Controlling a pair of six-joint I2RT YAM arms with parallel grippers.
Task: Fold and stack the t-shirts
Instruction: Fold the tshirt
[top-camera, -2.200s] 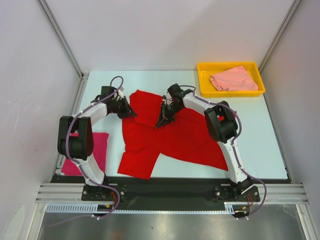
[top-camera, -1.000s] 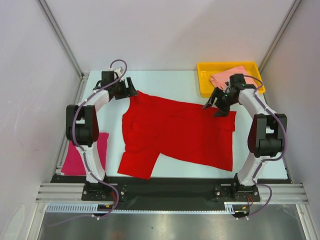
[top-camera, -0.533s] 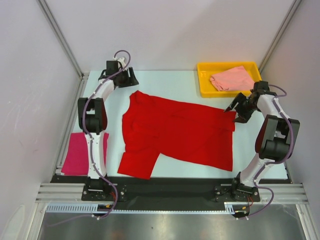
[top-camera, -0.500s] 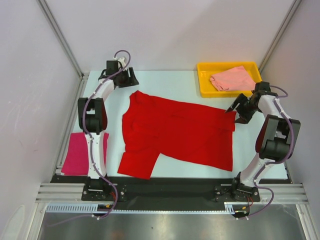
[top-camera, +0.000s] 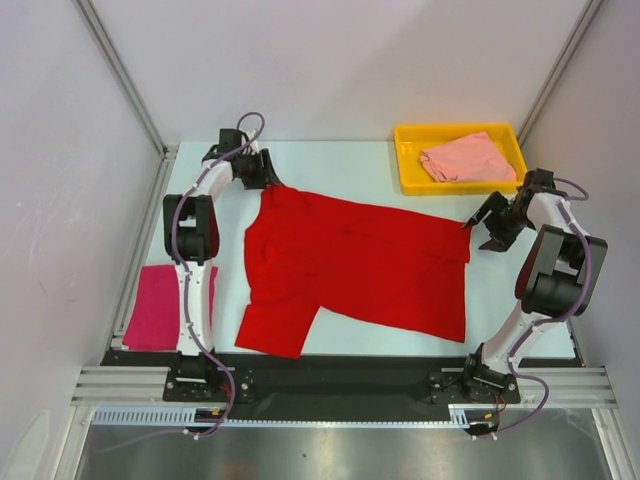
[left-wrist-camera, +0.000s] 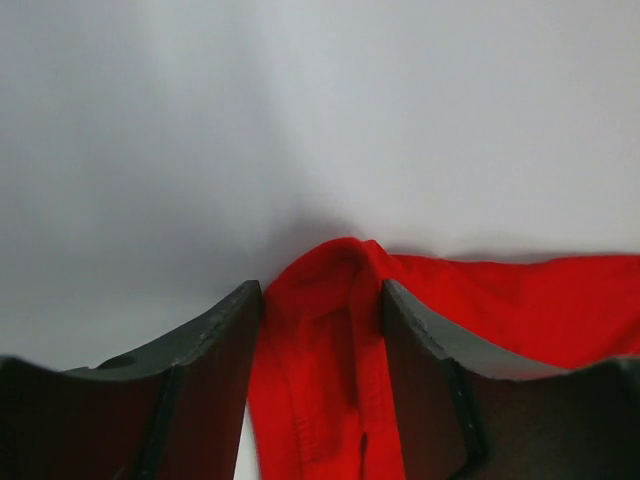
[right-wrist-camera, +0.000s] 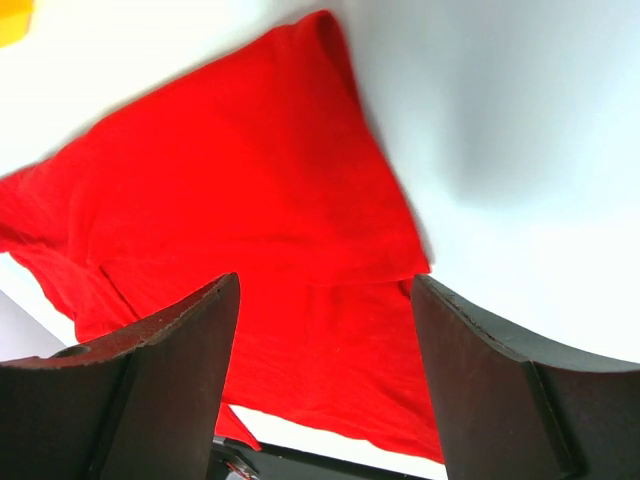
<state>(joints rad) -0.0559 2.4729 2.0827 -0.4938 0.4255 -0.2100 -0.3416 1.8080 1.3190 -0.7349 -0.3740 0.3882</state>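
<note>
Left gripper (left-wrist-camera: 322, 288) down at the far left corner of the red shirt (top-camera: 350, 265), fingers (left-wrist-camera: 215, 340) either side of a bunched-up hump of cloth, touching both. Not actually pinched yet, just straddled. Right gripper (top-camera: 487, 222) spread wide, nothing between, just off the shirt's right edge. Red shirt spread out in the middle of the table (top-camera: 520, 300). Magenta shirt (top-camera: 165, 305) lying flat at near left, salmon shirt (top-camera: 465, 158) in the yellow tray (top-camera: 408, 165) far right.
</note>
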